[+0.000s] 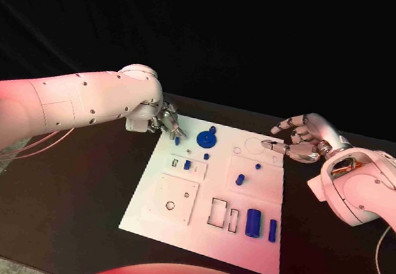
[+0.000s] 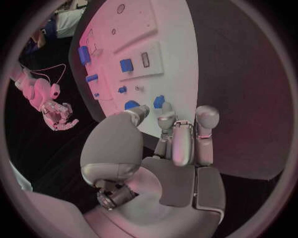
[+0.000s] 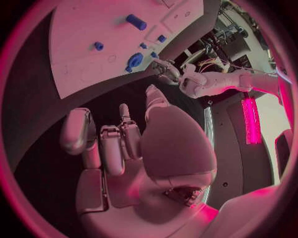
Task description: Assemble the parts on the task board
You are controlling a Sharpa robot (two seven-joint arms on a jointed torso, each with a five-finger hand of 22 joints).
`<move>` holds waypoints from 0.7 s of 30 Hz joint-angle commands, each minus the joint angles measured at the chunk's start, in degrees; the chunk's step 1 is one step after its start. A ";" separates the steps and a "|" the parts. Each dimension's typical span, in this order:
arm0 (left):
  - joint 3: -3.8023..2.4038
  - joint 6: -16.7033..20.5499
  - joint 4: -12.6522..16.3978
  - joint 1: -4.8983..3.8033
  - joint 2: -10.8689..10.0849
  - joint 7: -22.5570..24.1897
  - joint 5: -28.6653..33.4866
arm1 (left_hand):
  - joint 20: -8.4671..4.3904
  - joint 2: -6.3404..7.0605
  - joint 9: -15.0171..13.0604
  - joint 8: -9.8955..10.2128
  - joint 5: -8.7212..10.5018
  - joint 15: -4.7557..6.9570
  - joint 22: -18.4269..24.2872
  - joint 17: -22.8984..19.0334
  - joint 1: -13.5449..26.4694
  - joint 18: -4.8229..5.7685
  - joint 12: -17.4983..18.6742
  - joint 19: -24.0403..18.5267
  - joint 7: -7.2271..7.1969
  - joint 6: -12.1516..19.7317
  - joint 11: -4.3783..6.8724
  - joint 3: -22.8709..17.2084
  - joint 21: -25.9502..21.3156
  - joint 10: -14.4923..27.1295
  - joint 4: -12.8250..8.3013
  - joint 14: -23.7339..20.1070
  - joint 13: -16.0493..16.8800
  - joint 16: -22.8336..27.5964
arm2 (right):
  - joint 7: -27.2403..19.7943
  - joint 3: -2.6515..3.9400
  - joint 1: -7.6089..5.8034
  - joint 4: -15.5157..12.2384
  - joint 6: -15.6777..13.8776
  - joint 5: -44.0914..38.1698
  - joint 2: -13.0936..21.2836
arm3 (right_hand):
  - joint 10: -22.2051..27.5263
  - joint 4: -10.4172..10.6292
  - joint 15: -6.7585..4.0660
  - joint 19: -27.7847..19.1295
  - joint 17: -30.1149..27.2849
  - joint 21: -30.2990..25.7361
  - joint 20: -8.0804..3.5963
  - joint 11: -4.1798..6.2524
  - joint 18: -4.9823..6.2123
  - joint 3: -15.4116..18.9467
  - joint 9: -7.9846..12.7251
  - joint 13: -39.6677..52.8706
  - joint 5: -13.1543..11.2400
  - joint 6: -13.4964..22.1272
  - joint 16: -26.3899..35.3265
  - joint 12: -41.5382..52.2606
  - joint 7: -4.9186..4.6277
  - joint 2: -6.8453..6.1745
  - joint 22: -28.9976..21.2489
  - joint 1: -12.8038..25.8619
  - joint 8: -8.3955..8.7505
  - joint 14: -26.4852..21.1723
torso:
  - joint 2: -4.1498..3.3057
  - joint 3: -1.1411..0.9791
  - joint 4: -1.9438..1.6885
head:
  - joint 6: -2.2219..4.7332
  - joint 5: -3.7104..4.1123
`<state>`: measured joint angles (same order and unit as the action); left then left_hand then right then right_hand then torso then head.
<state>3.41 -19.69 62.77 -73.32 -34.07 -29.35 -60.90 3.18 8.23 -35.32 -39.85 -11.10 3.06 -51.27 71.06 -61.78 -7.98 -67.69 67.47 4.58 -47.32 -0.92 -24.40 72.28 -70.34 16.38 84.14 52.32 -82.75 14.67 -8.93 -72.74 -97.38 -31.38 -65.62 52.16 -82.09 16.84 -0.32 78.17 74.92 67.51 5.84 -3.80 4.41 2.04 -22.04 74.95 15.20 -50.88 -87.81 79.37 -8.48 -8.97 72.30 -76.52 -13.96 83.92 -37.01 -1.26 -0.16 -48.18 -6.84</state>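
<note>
Left hand (image 1: 165,119) hovers beside, perhaps touching, blue gear (image 1: 206,138).

Your left hand (image 1: 164,119) hovers at the task board's (image 1: 205,231) far left corner, your right hand (image 1: 302,141) at its far right; both hold nothing, fingers loosely apart.

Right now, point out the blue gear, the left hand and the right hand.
blue gear (image 1: 207,138): head view, centre of its disc.
left hand (image 1: 165,119): head view, middle of the silver hand.
right hand (image 1: 299,140): head view, middle of the hand.
</note>
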 commanded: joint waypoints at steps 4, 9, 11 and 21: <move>0.00 -1.34 -0.29 0.05 0.33 0.36 1.38 | 0.10 -0.50 0.15 0.32 -0.28 0.04 -0.14 -0.04 -1.54 0.41 -0.23 -0.07 -0.07 -0.61 0.59 -0.83 0.05 0.03 0.00 1.00 -0.08 0.11 | -0.22 0.01 0.03 0.00 0.11 -0.52 -0.05 | 0.32 -0.03 -0.10 0.01 6.70 -0.14 -0.21 0.11 0.93 0.24 0.07 3.85 0.27 0.35 0.36 -0.19 0.03 0.38 0.01 0.40 -0.36 4.28 | -0.03 -0.03 0.01 | -0.03 -0.02; 0.02 -1.43 -0.54 0.15 0.50 0.37 1.75 | 0.10 -0.61 0.18 0.32 -0.27 0.05 -0.13 -0.02 -1.78 0.40 -0.27 -0.09 -0.08 -0.62 0.60 -0.97 0.04 0.00 -0.01 1.01 -0.04 0.10 | -0.21 0.01 0.03 0.00 0.11 -0.52 -0.05 | 0.31 -0.04 -0.10 0.01 6.77 -0.16 -0.22 0.11 0.94 0.25 0.07 3.86 0.28 0.36 0.35 -0.17 0.04 0.51 0.00 0.33 -0.39 4.30 | -0.01 -0.03 0.02 | -0.06 -0.01; 0.02 -1.48 -0.59 0.17 0.54 0.37 1.89 | 0.10 -0.61 0.18 0.32 -0.27 0.05 -0.13 -0.02 -1.78 0.40 -0.27 -0.09 -0.08 -0.62 0.60 -0.97 0.04 0.00 -0.01 1.01 -0.04 0.10 | -0.20 0.01 0.03 0.00 0.11 -0.52 -0.05 | 0.31 -0.04 -0.10 0.01 6.77 -0.16 -0.22 0.11 0.94 0.25 0.07 3.86 0.28 0.36 0.35 -0.17 0.04 0.51 0.00 0.33 -0.39 4.30 | -0.01 -0.02 0.00 | -0.08 0.01; 0.05 -1.60 -1.04 0.23 0.73 0.39 2.37 | 0.07 -0.98 0.26 0.28 -0.20 0.10 -0.13 -0.07 -3.10 0.40 -0.28 -0.13 -0.13 -0.64 0.65 -1.58 0.05 0.04 -0.16 1.00 -0.13 0.11 | -0.20 0.01 0.03 0.03 0.11 -0.52 -0.08 | 0.31 -0.04 -0.10 0.01 6.77 -0.16 -0.22 0.11 0.94 0.25 0.07 3.86 0.28 0.36 0.35 -0.17 0.04 0.51 0.00 0.33 -0.39 4.30 | -0.01 -0.04 0.00 | -0.16 -0.02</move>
<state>3.46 -20.29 61.77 -73.09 -33.51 -29.35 -59.31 3.18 7.45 -35.11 -39.85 -11.10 3.06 -51.35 71.06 -64.33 -7.98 -67.68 67.47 4.38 -47.52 -0.50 -25.81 72.28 -70.34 16.19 84.14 52.28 -82.75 14.67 -8.93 -72.73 -97.34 -31.38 -65.61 52.13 -82.08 16.84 -0.32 78.17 74.91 67.52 5.84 -3.80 4.41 2.04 -22.04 74.93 15.20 -50.89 -87.81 79.37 -8.48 -8.73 72.30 -76.29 -13.96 83.92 -37.01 -1.28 -0.15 -48.31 -6.86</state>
